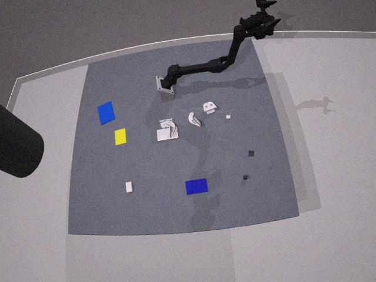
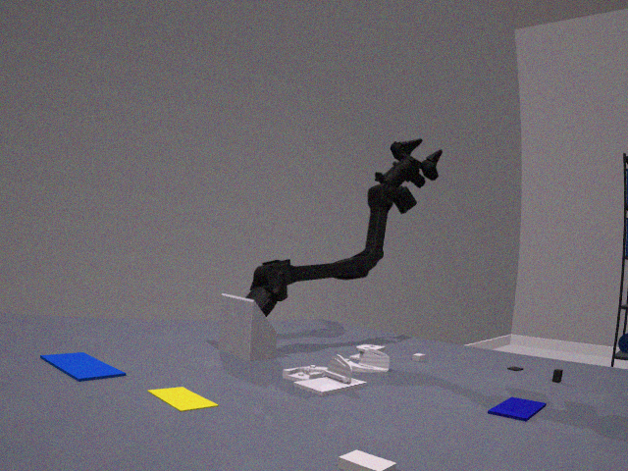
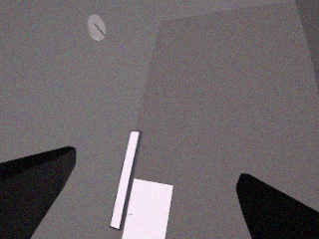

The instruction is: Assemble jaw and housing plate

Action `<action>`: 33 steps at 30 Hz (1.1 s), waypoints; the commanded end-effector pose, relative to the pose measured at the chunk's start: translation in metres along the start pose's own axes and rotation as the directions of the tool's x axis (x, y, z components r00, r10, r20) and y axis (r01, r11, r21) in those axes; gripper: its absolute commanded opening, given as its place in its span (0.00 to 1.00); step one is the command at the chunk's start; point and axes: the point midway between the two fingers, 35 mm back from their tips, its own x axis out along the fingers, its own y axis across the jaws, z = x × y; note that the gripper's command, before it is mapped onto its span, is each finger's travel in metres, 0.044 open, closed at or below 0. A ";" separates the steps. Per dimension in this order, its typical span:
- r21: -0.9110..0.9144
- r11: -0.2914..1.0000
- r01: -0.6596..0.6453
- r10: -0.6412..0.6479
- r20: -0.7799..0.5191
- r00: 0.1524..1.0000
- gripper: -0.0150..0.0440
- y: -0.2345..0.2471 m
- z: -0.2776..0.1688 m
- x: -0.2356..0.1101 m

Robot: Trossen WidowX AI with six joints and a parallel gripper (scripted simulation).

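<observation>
The white base (image 1: 163,134) (image 2: 317,387) lies on the mat, with one white jaw (image 1: 174,130) (image 2: 340,369) at its right side. The pins are too small to make out. The other white jaw (image 1: 192,118) (image 2: 376,360) lies apart on the mat, to the right of the base. The white housing plate (image 1: 209,106) (image 2: 369,346) is farther right and back, off the base, with two round marks on its face. My gripper (image 1: 278,11) (image 2: 431,145) (image 3: 159,169) is open and empty. It is raised high, far from all the parts, and points up and away from them.
On the mat (image 1: 157,206) are a light blue panel (image 1: 106,113) (image 2: 82,366), a yellow panel (image 1: 120,137) (image 2: 183,398), a dark blue panel (image 1: 196,186) (image 2: 517,408), a white block (image 1: 128,187) (image 2: 366,460), a small white cube (image 1: 228,116) (image 2: 418,357) and two small dark pieces at the right.
</observation>
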 end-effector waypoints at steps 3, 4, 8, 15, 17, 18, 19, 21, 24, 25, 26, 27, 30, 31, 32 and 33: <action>0.140 0.990 0.025 -0.015 -0.068 0.998 1.00 -0.015 -0.033 -0.002; 0.158 0.987 0.027 -0.016 -0.074 0.997 1.00 -0.017 -0.037 -0.002; 0.227 0.973 0.038 -0.016 -0.097 0.995 1.00 -0.021 -0.050 -0.003; 0.364 0.929 0.069 -0.012 -0.157 0.988 1.00 -0.027 -0.079 -0.006; 0.406 0.910 0.082 -0.009 -0.178 0.984 1.00 -0.029 -0.089 -0.007; 0.427 0.900 0.088 -0.007 -0.189 0.982 1.00 -0.029 -0.094 -0.008; 0.448 0.889 0.095 -0.004 -0.200 0.980 1.00 -0.030 -0.099 -0.008; 0.487 0.866 0.109 0.001 -0.221 0.975 1.00 -0.030 -0.110 -0.009; 0.488 0.864 0.121 -0.005 -0.232 0.973 1.00 -0.032 -0.117 -0.010; 0.488 0.863 0.127 -0.008 -0.238 0.971 1.00 -0.032 -0.120 -0.011; 0.488 0.862 0.133 -0.012 -0.244 0.970 1.00 -0.033 -0.124 -0.012; 0.489 0.861 0.139 -0.015 -0.250 0.968 1.00 -0.034 -0.128 -0.012; 0.512 0.844 0.158 -0.014 -0.275 0.961 1.00 -0.034 -0.141 -0.014; 0.528 0.833 0.166 -0.009 -0.285 0.958 1.00 -0.033 -0.146 -0.015; 0.545 0.820 0.172 -0.005 -0.295 0.956 1.00 -0.033 -0.151 -0.016; 0.562 0.808 0.179 0.000 -0.304 0.953 1.00 -0.032 -0.155 -0.016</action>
